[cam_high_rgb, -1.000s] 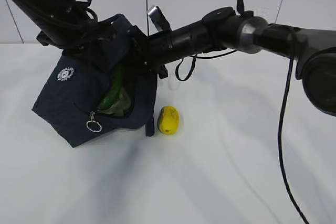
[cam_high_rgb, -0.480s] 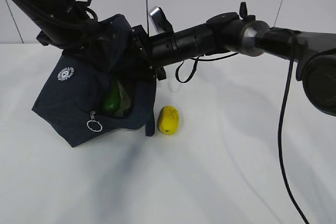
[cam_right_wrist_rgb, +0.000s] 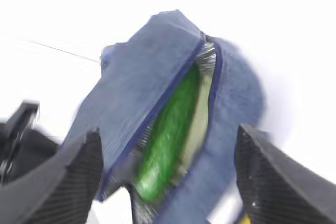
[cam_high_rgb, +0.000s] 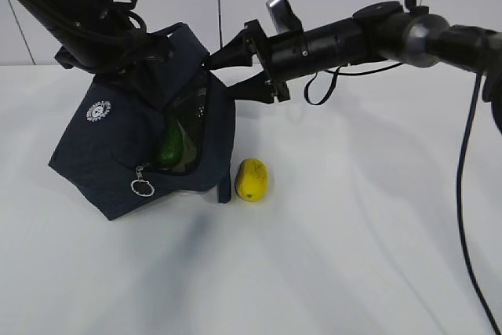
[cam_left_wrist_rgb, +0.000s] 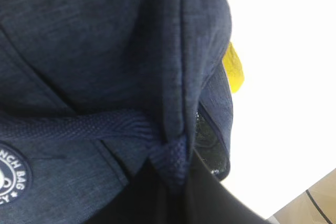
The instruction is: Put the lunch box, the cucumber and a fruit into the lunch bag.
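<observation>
The navy lunch bag (cam_high_rgb: 118, 147) hangs tilted at the left, mouth open toward the right. My left gripper (cam_high_rgb: 149, 56) is shut on its loop handle (cam_left_wrist_rgb: 163, 156) and holds it up. The green cucumber (cam_high_rgb: 169, 147) lies inside the bag, also seen in the right wrist view (cam_right_wrist_rgb: 168, 129), beside the pale green lid of the lunch box (cam_right_wrist_rgb: 202, 111). My right gripper (cam_high_rgb: 222, 74) is open and empty, just right of the bag's mouth. The yellow fruit (cam_high_rgb: 251, 180) lies on the table right of the bag, and shows in the left wrist view (cam_left_wrist_rgb: 234, 69).
The white table (cam_high_rgb: 337, 256) stretches right of and in front of the fruit. The bag's metal ring pull (cam_high_rgb: 141, 187) hangs at its lower front, and the round white logo (cam_high_rgb: 98, 110) faces left. A black cable (cam_high_rgb: 463, 194) hangs from the right arm.
My right gripper has drawn back to the right, out of the bag's mouth, with jaws open. The cucumber has slid deeper into the bag. The fruit has not moved.
</observation>
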Robot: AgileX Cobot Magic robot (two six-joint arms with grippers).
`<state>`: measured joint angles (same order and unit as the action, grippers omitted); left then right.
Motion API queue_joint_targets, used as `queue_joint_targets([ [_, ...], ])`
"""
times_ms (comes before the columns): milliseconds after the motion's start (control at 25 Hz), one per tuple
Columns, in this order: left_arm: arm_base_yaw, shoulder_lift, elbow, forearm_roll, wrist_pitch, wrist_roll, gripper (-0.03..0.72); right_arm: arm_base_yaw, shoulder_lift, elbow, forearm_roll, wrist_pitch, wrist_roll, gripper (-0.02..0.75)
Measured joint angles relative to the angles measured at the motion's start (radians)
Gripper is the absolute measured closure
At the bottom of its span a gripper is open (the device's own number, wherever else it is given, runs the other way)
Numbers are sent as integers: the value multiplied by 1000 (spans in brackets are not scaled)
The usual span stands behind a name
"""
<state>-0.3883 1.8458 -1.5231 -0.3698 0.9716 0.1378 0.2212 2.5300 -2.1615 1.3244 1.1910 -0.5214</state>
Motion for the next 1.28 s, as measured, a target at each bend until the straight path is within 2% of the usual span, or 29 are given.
queue_joint_targets([
  [240, 0, 0, 0, 2, 0, 0, 696, -53, -147, 0, -147, 7, 2, 150],
  [360, 0, 0, 0, 3, 0, 0, 696, -62, -257, 0, -283, 13, 11, 150],
  [480, 0, 0, 0, 8, 0, 0, 696, -62, -379, 0, -474, 11, 45, 150],
  [680, 0, 0, 0, 20, 0, 0, 696, -62, -532, 0, -663, 22, 115, 150],
  [880, 0, 0, 0, 32, -2, 0, 696, -48, -559, 0, -770, 52, 178, 150],
  [1280, 0, 0, 0, 36, -2, 6, 696, 122, -653, 0, -889, 58, 196, 194],
])
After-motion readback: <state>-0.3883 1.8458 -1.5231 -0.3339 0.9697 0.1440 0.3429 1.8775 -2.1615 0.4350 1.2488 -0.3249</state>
